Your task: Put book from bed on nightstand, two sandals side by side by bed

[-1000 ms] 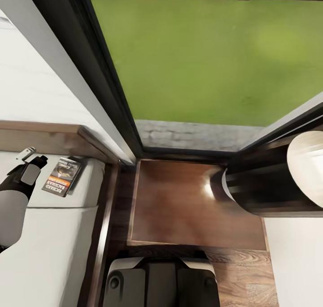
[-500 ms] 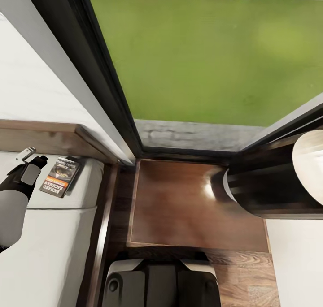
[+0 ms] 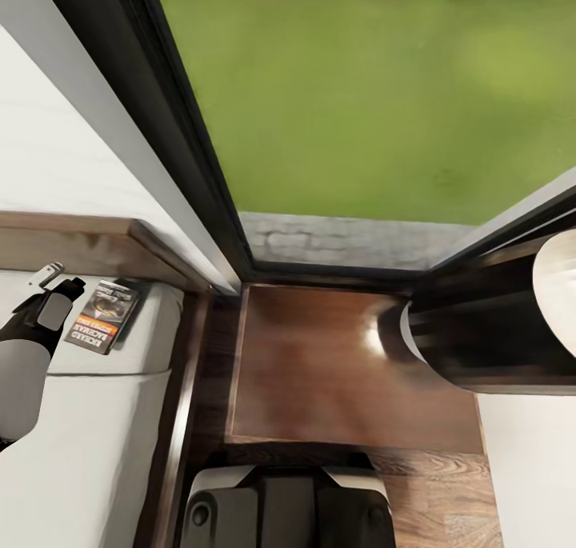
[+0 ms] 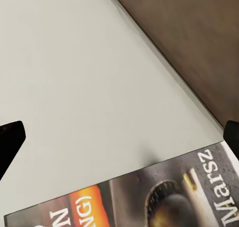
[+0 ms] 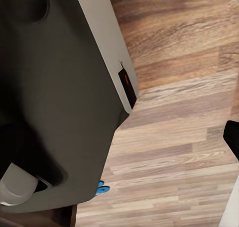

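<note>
Head view is looking steeply down into the bedroom corner, where the bed (image 3: 88, 444) is filling the lower left with its pale mattress and dark wooden frame, and the nightstand (image 3: 336, 364) is standing just beside it under the window, its glossy top bare. Judging by this layout, the first step is in hand: fetching the book from the bed so it can go onto the nightstand. The sandals step is not yet started; a sliver of bright blue, probably a sandal (image 5: 102, 188), is peeking out on the plank floor (image 5: 179, 137) in the right wrist view, behind the robot's dark body.

The book (image 3: 102, 326) is lying flat on the mattress near the headboard (image 3: 80, 248), close to the bed edge that is facing the nightstand. The left gripper (image 3: 58, 281) is hovering just beside it, on the side away from the nightstand. In the left wrist view its dark fingers (image 4: 10, 137) are standing wide apart at either edge of the picture, holding nothing, with the book cover (image 4: 149, 197) lying partly between them.

The next move is calling for lowering onto the thin book and getting one finger under or against an edge, which looks awkward on a soft mattress.

Whether the right gripper's fingers (image 5: 232, 135) are apart or together, I cannot tell.
</note>
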Controlling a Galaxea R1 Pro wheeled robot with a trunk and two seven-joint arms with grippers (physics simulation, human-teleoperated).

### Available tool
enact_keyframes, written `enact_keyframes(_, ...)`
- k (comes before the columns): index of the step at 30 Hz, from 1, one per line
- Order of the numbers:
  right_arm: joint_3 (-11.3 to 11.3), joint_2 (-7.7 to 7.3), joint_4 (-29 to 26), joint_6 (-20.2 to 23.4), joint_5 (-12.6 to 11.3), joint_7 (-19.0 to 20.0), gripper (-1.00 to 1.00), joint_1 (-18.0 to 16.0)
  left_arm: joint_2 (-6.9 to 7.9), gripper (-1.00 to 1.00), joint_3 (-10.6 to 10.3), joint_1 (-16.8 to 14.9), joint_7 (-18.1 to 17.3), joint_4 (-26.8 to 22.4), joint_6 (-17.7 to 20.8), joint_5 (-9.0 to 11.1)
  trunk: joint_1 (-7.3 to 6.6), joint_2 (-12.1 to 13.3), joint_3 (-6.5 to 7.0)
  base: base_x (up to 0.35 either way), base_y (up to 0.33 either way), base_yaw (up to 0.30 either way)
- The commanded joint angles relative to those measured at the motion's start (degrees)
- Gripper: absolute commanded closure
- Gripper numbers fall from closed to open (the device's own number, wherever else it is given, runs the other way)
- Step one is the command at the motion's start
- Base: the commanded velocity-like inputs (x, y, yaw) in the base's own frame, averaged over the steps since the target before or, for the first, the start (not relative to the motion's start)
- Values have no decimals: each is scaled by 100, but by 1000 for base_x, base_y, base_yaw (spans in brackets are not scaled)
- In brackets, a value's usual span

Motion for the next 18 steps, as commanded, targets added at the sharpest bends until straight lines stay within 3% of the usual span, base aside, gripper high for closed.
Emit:
enact_keyframes(1, -41, -3, 21, -8, -21, 30, -100, -7, -1, -100, 3, 0, 19, -11, 25, 50, 23, -45, -21, 0, 0, 0)
enact_keyframes(18, -42, -3, 21, -8, -21, 30, -100, -7, 23, -100, 23, 0, 49, -11, 9, 42, 397, -727, -326, 0, 0, 0)
